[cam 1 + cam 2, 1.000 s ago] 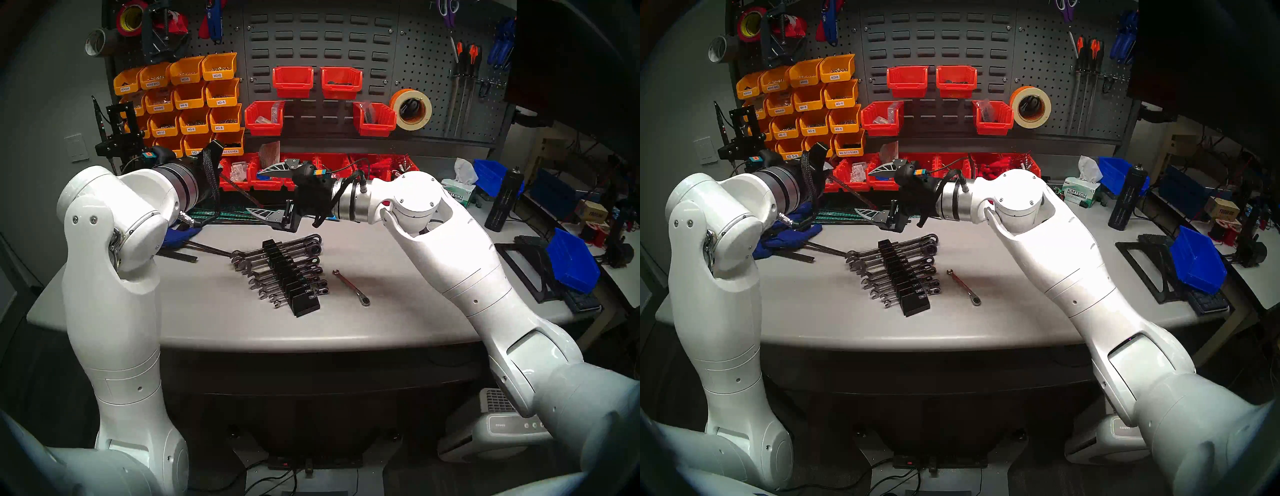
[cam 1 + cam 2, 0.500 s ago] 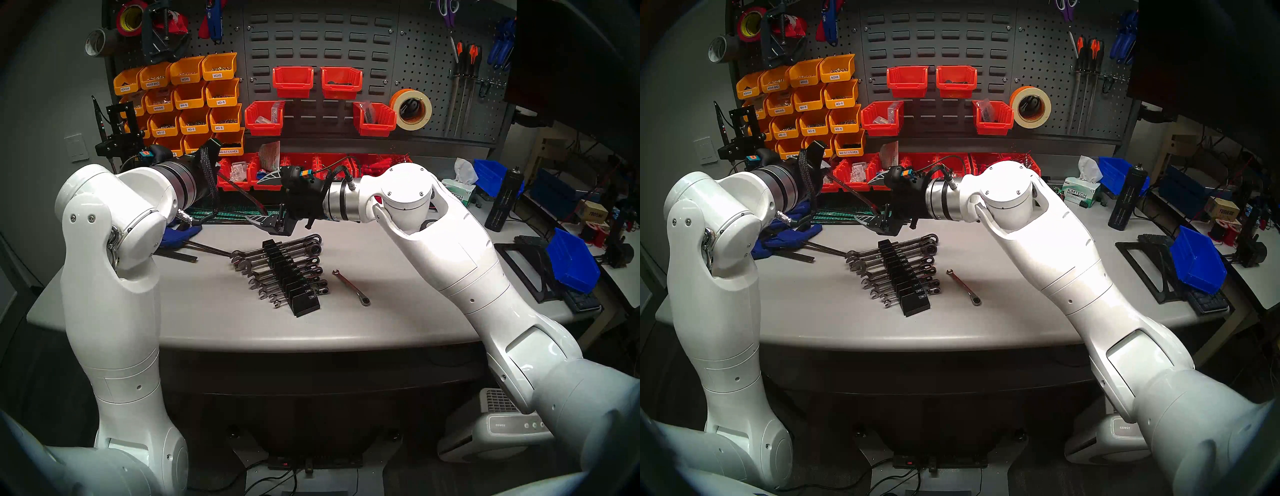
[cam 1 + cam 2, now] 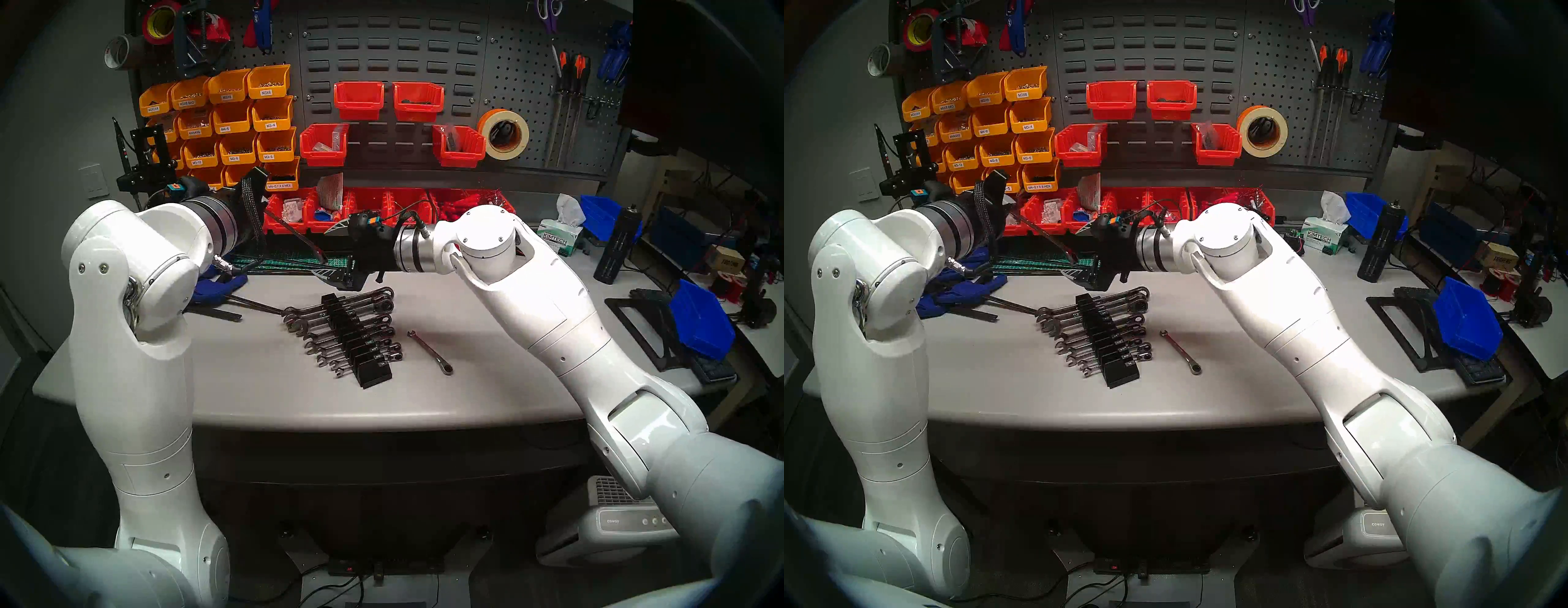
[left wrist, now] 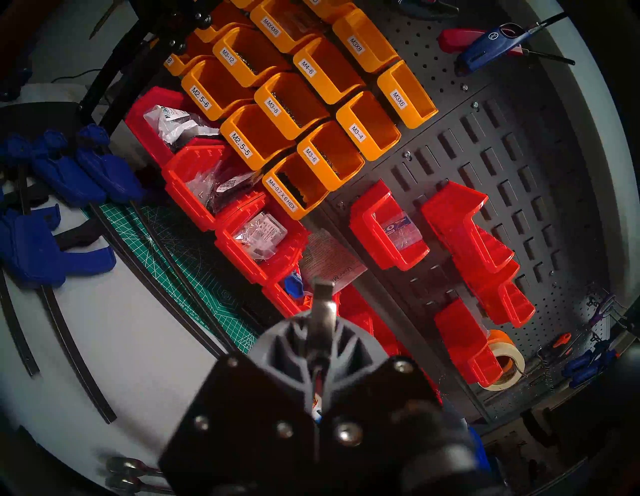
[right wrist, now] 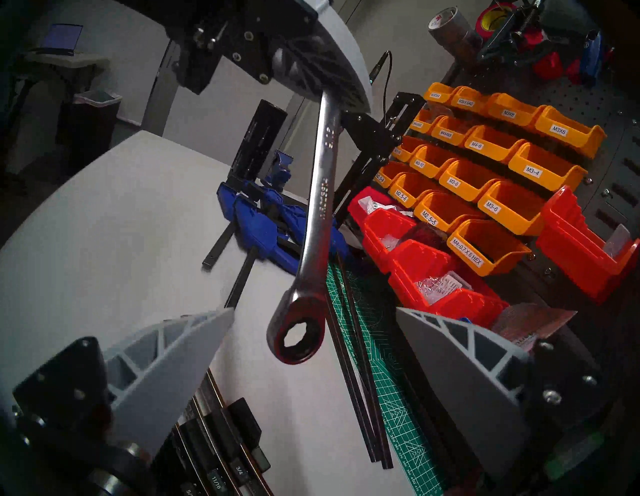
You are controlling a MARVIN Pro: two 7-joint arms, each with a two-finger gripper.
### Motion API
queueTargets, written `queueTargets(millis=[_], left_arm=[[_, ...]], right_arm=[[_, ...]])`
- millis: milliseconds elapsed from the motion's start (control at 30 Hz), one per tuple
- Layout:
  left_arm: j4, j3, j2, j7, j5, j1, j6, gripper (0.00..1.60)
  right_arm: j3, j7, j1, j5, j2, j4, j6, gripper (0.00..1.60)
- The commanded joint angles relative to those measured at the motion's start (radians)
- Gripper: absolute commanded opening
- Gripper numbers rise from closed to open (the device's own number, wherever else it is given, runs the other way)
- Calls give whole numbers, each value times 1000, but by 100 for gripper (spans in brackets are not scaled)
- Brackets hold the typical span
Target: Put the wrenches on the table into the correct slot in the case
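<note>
Left gripper (image 4: 320, 350) low in frame, grey ribbed fingers (image 4: 284, 343) pressed together on slim shiny chrome wrench (image 4: 323, 304), its end poking out past fingertips. Beyond: orange labelled parts bins (image 4: 294, 104) on dark grey pegboard (image 4: 519, 156), red plastic bins (image 4: 388, 235) beneath and beside. Green gridded cutting mat (image 4: 166, 249) on light-grey table (image 4: 131, 346), blue clamps (image 4: 52, 194) at left. Two chrome ring ends (image 4: 124, 472) at bottom left edge.

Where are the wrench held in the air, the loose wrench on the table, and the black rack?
held wrench (image 5: 317, 207), right wrist view, mid-shaft
loose wrench (image 3: 429, 351), head left view, mid-shaft
black rack (image 3: 375, 373), head left view, near end block
</note>
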Motion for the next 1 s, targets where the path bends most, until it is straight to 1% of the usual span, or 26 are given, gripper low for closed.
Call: queueTargets(millis=[0, 200, 467, 500, 567, 600, 667, 700, 733, 767, 867, 900, 933, 967], left_arm=[[-29, -2, 1, -9, -9, -29, 1, 0], [-21, -2, 4, -6, -11, -32, -2, 0], [-14, 8, 5, -5, -9, -33, -4, 0], [-14, 9, 5, -5, -10, -33, -4, 0], [-13, 11, 6, -4, -10, -33, -5, 0], [-13, 11, 6, -4, -10, -33, -6, 0], [-13, 11, 7, -3, -9, -33, -7, 0], [-13, 11, 7, -3, -9, -33, -8, 0], [-13, 11, 8, -3, -9, -33, -9, 0], [-13, 10, 8, -3, -9, -33, -10, 0], [-13, 9, 9, -4, -10, -33, -13, 0], [-13, 9, 9, -4, -10, -34, -13, 0], [-13, 9, 10, -4, -10, -34, -14, 0], [-13, 9, 10, -4, -11, -34, -14, 0]], right_arm=[[8, 1, 69, 5, -57, 23, -55, 160], [9, 11, 78, 9, -76, 56, -88, 160], [2, 26, 86, 9, -87, 77, -121, 160], [0, 29, 88, 7, -88, 82, -124, 156], [-1, 33, 90, 6, -93, 89, -130, 141], [-4, 38, 92, 4, -92, 92, -131, 139], [-6, 43, 94, 2, -93, 98, -138, 102], [-9, 45, 97, -3, -92, 100, -139, 102], [-11, 47, 99, -6, -93, 103, -142, 72], [-11, 47, 99, -6, -94, 105, -143, 62], [-16, 50, 103, -14, -94, 111, -150, 55], [-16, 50, 104, -16, -94, 113, -152, 49], [-17, 51, 105, -17, -94, 114, -153, 48], [-17, 52, 107, -19, -95, 116, -155, 40]])
